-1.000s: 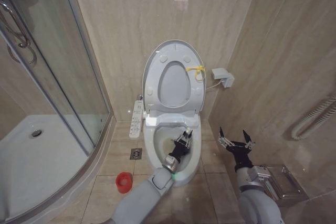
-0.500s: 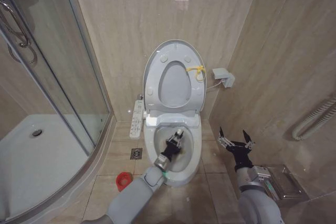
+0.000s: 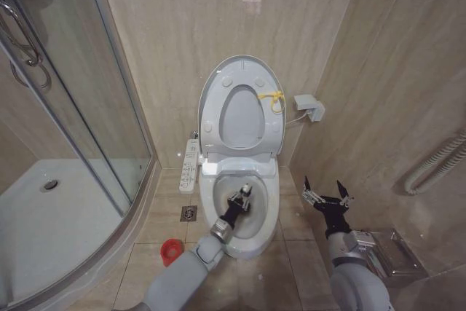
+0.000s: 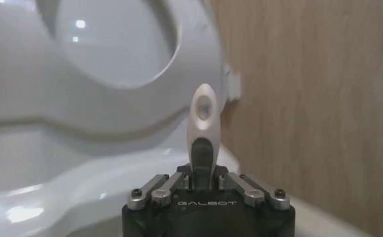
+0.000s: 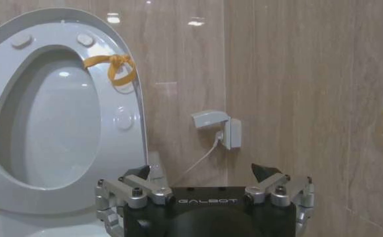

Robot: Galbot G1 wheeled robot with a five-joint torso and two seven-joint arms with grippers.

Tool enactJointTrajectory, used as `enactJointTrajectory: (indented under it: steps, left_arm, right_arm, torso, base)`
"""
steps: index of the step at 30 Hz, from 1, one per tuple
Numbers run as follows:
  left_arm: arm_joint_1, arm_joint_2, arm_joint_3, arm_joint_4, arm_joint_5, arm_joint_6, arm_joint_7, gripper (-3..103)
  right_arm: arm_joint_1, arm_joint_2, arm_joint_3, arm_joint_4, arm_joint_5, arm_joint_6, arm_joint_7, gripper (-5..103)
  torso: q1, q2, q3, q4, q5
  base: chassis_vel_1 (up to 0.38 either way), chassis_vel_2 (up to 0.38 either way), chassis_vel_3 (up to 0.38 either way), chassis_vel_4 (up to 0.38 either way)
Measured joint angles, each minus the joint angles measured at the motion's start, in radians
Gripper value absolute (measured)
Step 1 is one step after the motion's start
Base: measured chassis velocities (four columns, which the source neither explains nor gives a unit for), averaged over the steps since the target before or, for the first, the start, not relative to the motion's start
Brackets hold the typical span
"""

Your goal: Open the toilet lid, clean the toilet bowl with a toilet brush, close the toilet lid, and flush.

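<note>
The toilet lid (image 3: 241, 69) stands raised against the wall with the ring seat (image 3: 211, 118) folded up against it; a yellow tie (image 3: 273, 99) hangs at its edge. My left gripper (image 3: 239, 200) reaches down into the toilet bowl (image 3: 271, 198), shut on the toilet brush. The brush's pale handle end (image 4: 203, 106) sticks up between the fingers (image 4: 153, 186), and its bristle head is hidden. My right gripper (image 3: 326, 196) hangs open and empty beside the bowl, level with its rim. In the right wrist view the right gripper (image 5: 205, 174) faces the wall and the socket box, with the lid (image 5: 127, 118) and the tie (image 5: 112, 66) to the left.
A red cup holder (image 3: 170, 251) stands on the floor next to a floor drain (image 3: 188, 213). A white button panel (image 3: 189, 165) sits beside the bowl. A glass shower enclosure (image 3: 80, 143) is beside it, a wall socket box (image 3: 309, 107) and a metal holder (image 3: 393, 254) on the other side.
My left gripper has moved with the brush from the bowl's right side towards its middle, and the arm has swung left. The right arm has stayed still.
</note>
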Motion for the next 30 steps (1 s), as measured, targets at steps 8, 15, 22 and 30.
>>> enactJointTrajectory:
  steps: [8,15,22,30]
  left_arm:
    - [0.016,0.001,0.001,-0.073,0.0,-0.005,0.013,19]
    - [0.029,0.007,-0.011,-0.028,-0.023,-0.037,0.032,19]
    - [0.004,0.023,-0.024,0.006,-0.016,-0.042,0.034,19]
    - [0.027,-0.01,0.006,-0.127,-0.019,-0.018,0.028,19]
  right_arm:
    - [0.0,0.0,0.0,0.0,0.0,0.0,0.0,100]
    - [0.0,0.0,0.0,0.0,0.0,0.0,0.0,100]
    - [0.0,0.0,0.0,0.0,0.0,0.0,0.0,100]
    - [0.0,0.0,0.0,0.0,0.0,0.0,0.0,100]
  torso:
    - [0.0,0.0,0.0,-0.0004,-0.0003]
    - [0.0,0.0,0.0,-0.0001,-0.0005]
    - [0.0,0.0,0.0,-0.0003,-0.0004]
    - [0.0,0.0,0.0,-0.0005,-0.0004]
  base:
    - [0.0,0.0,0.0,0.0]
    - [0.0,0.0,0.0,0.0]
    - [0.0,0.0,0.0,0.0]
    - [0.0,0.0,0.0,0.0]
